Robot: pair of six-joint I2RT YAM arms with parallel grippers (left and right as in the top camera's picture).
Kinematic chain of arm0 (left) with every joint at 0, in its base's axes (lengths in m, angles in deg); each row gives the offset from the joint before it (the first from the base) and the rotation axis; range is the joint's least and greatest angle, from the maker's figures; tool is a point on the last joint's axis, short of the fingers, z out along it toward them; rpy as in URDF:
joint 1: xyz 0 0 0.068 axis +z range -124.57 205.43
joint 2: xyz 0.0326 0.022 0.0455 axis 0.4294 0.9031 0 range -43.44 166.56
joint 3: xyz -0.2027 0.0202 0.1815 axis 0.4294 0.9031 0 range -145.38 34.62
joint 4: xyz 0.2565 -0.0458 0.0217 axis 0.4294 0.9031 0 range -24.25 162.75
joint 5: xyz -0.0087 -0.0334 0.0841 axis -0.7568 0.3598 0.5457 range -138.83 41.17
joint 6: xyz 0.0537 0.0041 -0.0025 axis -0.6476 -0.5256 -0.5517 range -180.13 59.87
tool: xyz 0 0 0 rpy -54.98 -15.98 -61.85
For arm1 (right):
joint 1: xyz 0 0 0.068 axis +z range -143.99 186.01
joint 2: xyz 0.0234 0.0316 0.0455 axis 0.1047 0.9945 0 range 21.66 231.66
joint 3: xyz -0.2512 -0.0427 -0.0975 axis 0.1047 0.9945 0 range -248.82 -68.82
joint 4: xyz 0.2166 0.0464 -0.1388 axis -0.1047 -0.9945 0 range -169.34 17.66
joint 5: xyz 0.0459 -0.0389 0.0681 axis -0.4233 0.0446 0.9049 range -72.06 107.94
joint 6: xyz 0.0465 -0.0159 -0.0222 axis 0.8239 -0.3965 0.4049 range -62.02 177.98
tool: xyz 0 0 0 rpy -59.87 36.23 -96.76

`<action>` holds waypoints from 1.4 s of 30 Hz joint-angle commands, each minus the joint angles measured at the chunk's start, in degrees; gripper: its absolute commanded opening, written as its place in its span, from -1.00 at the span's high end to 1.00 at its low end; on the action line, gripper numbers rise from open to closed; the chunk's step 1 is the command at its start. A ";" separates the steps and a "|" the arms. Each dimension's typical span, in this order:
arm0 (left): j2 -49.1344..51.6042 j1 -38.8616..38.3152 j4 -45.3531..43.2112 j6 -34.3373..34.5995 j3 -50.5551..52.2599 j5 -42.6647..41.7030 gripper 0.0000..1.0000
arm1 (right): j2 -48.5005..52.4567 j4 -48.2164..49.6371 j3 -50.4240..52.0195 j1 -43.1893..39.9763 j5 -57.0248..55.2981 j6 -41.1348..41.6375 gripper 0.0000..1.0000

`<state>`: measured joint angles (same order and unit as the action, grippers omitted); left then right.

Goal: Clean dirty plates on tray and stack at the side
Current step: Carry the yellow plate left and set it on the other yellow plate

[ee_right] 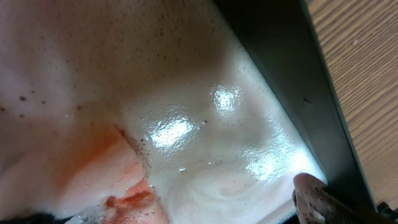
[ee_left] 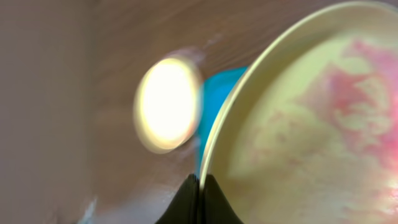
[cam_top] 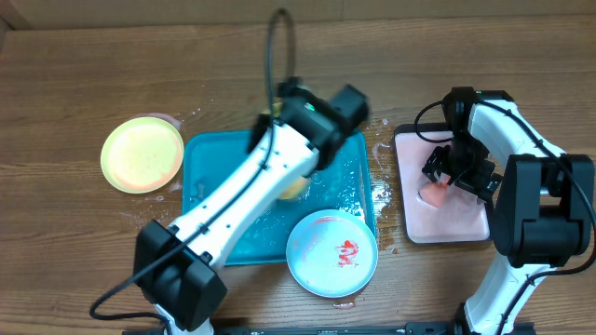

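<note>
Though smeared pink, round glossy plate [ee_left: 298, 124] clamped in left end effector [ee_left: 199, 193]; right end effector [cam_top: 452, 177] apart.

smeared plate [ee_left: 298, 124] cut off right, far plate [ee_left: 168, 106] blurred

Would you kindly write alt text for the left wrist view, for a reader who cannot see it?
A round yellow-green plastic plate smeared pink-red fills the right side, its rim pinched in the shut left pincer at the bottom edge. Behind, blurred, a second round pale yellow plate lies on the wooden table beside a teal plastic tray.
</note>
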<state>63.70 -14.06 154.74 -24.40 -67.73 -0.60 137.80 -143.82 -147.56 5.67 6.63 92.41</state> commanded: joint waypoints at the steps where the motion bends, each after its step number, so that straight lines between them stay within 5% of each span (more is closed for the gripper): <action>1: -1.51 2.43 5.68 12.41 0.22 9.97 0.91 | 2.82 2.73 1.44 0.81 2.43 0.70 -1.00; 5: -1.53 3.50 3.52 5.27 0.22 4.94 0.91 | 2.82 3.58 1.44 0.81 2.45 0.72 -1.00; 13: -1.49 3.08 0.46 8.63 0.24 3.56 0.91 | 2.82 3.74 1.44 0.81 2.67 0.70 -1.00; 21: -1.49 8.11 -10.62 3.13 0.24 -25.64 0.90 | 2.80 3.78 1.44 0.81 3.69 0.70 -1.00; 32: -2.01 26.67 -18.14 1.46 5.25 -44.15 0.90 | 2.82 3.06 1.44 0.81 3.74 0.70 -1.00; 42: -11.28 45.40 -33.46 2.38 25.92 -56.28 0.91 | 2.80 3.06 1.44 0.81 3.74 0.70 -1.00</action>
<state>58.25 27.10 123.22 -21.69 -45.96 -50.41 137.71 -142.86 -147.56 5.67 7.65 92.30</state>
